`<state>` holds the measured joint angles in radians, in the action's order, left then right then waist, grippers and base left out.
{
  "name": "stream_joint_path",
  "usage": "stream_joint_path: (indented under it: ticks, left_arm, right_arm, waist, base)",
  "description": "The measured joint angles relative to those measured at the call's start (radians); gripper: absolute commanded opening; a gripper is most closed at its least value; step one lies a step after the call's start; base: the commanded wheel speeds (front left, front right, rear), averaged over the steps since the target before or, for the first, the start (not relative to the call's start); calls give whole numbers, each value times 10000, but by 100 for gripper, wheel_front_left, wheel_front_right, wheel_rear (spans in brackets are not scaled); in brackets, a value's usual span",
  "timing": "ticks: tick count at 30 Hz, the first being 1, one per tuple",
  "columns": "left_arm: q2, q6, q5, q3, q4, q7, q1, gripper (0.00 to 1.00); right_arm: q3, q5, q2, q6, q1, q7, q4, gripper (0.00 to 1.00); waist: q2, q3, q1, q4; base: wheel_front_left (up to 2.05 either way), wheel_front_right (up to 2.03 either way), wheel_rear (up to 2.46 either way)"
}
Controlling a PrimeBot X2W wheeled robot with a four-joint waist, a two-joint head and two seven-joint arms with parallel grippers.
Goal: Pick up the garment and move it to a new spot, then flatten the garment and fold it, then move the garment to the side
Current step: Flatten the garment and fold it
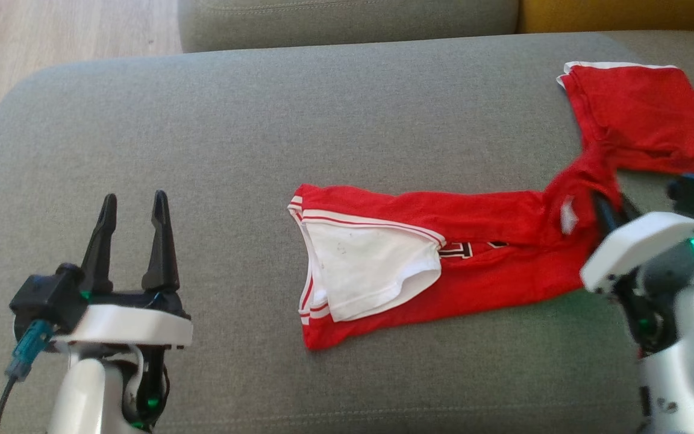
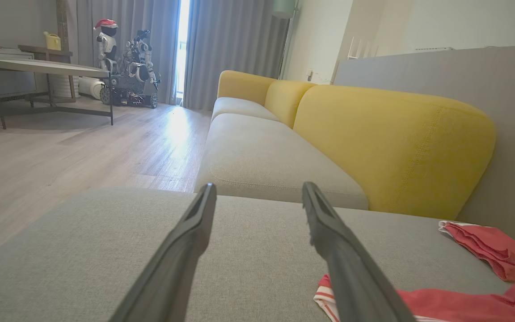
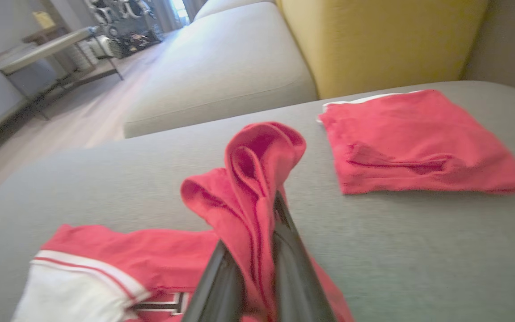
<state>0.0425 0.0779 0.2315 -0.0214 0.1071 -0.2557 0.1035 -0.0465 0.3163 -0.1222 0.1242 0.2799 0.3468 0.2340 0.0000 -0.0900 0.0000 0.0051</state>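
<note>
Pinching the garment [image 1: 479, 271] at frame right in my right fingers [image 3: 297, 268], I am holding my left fingers [image 1: 160, 241] wide and empty, lower left; its length is running leftward toward them.

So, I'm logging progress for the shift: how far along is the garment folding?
Partly done: the garment lies on the cushion, its body apparently doubled over lengthwise. In hand: the right claw is shut on bunched red fabric at the garment's right end; the left claw is open, apart. Left: finishing the fold and moving it aside.

Head view steeply down on cushion [image 1: 202, 120], wrist views low, sharing garment [image 1: 485, 214]
</note>
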Motion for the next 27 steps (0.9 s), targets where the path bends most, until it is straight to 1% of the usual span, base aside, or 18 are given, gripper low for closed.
stream_joint_path:
  ticks: [1, 6, 9, 13, 15, 18, 22, 27]
  left_arm:
    - [0, 0, 0, 0, 0, 0, 0, 100]
    - [0, -2, 15, -58, 0, 0, 0, 100]
    - [0, -2, 104, -98, 6, 0, -1, 100]
    - [0, 0, 104, -157, 42, 0, 3, 100]
    - [0, 0, 105, -267, 77, 0, 3, 100]
    - [-2, -2, 211, -330, 102, 0, 2, 100]
    - [0, -125, 291, -330, 115, 0, 1, 100]
    - [0, -163, 355, -345, 117, 0, -5, 100]
  right_arm:
    - [0, 0, 0, 0, 0, 0, 0, 0]
    - [732, 970, 485, 0, -52, 596, -1129, 0]
    - [1223, 1624, 575, 0, -55, 809, -1534, 0]
    - [2186, 3218, 587, 0, -58, 706, -1655, 0]
    - [2610, 3806, 598, 0, -51, 370, -1555, 0]
    - [3325, 4383, 596, 0, -33, -88, -1149, 0]
    - [4301, 4821, 598, 0, 59, -621, -495, 0]
    - [5016, 5311, 596, 0, 563, -1308, 387, 0]
  waist:
    - [0, 0, 0, 0]
    - [0, -39, 0, 13]
    - [0, -28, 0, 81]
    - [0, -24, 0, 232]
    - [0, -23, 0, 355]
    - [0, -1, 0, 547]
    - [0, 0, 0, 810]
    - [0, -75, 0, 1093]
  base:
    - [0, 0, 0]
    - [0, 0, 0]
    - [0, 0, 0]
    - [0, 0, 0]
    - [0, 0, 0]
    - [0, 0, 0]
    - [0, 0, 0]
    - [0, 0, 0]
